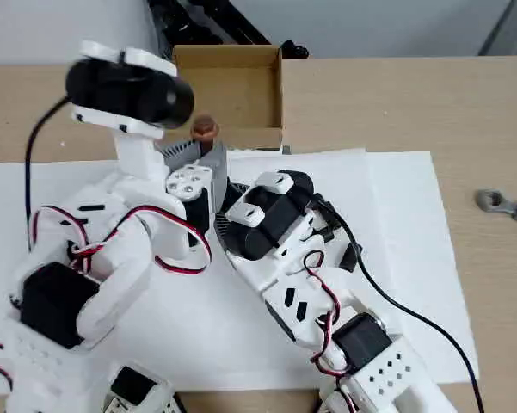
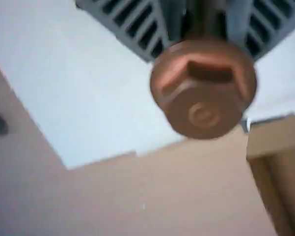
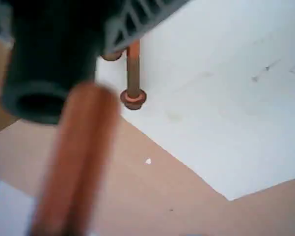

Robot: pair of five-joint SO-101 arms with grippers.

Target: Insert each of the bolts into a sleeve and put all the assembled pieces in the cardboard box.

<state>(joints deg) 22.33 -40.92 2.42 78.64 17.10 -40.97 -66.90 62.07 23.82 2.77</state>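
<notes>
My left gripper is shut on a copper bolt, whose hex head faces the camera. In the high view that bolt's head sticks out of the grey fingers, just in front of the cardboard box. A corner of the box lies beyond the bolt. My right gripper holds a dark sleeve, open end outward. Farther off, loose bolts lie near the paper's edge. A blurred copper rod lies close to the camera beside the sleeve.
A white paper sheet covers the wooden table under both arms. A small metal tool lies at the far right. Dark cables sit behind the box. The right arm's body crowds the left gripper.
</notes>
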